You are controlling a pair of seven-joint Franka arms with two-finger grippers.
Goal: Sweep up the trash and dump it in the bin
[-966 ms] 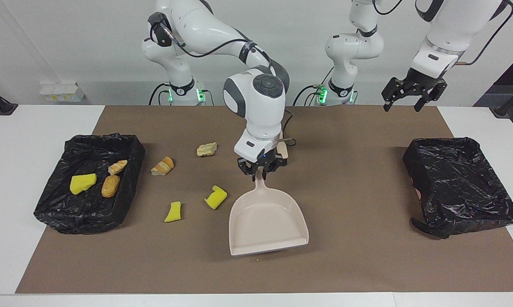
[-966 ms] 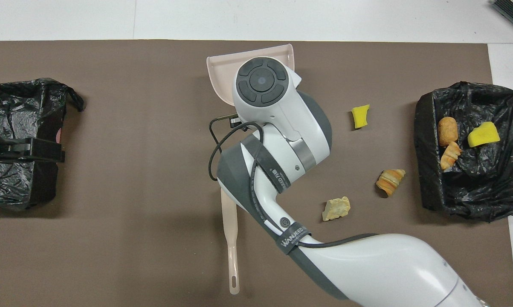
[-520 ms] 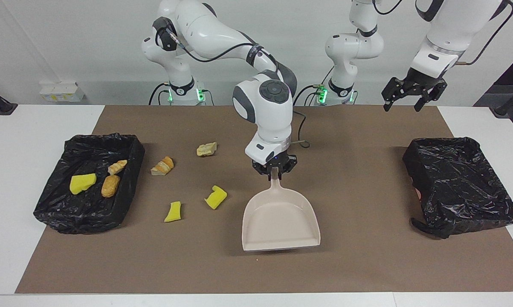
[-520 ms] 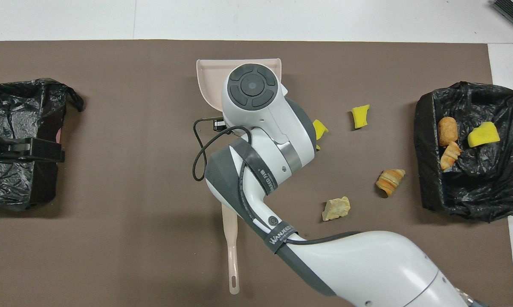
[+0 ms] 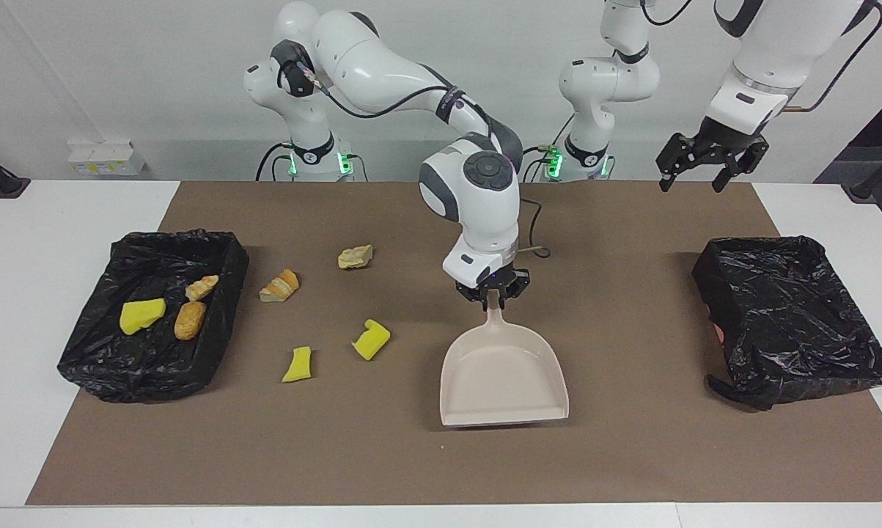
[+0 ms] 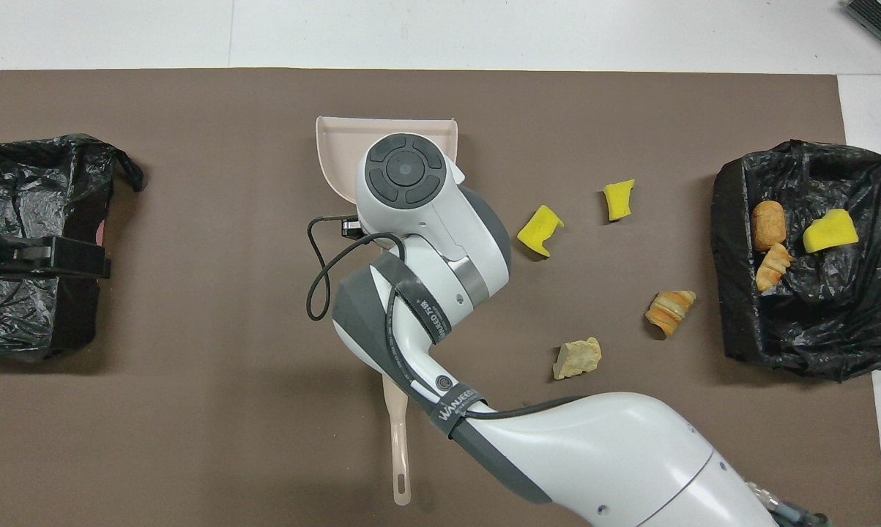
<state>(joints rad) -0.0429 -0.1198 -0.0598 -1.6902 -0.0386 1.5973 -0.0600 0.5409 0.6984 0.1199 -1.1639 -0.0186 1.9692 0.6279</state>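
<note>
Brown mat on a white table, right gripper [image 5: 493, 292] clamped on the dustpan [image 5: 503, 378] handle mid-table.
Nearest the robots lies the brush [image 6: 398, 446]; left gripper [image 5: 708, 163] waits spread wide above its bin [image 5: 792, 315]; four trash scraps [image 5: 371, 339] sit loose beside the right-end bin [image 5: 155, 312], three inside.

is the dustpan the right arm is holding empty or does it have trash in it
Empty. The dustpan, held by its handle in the right gripper, shows a bare pale inside, with no scraps in it.
</note>
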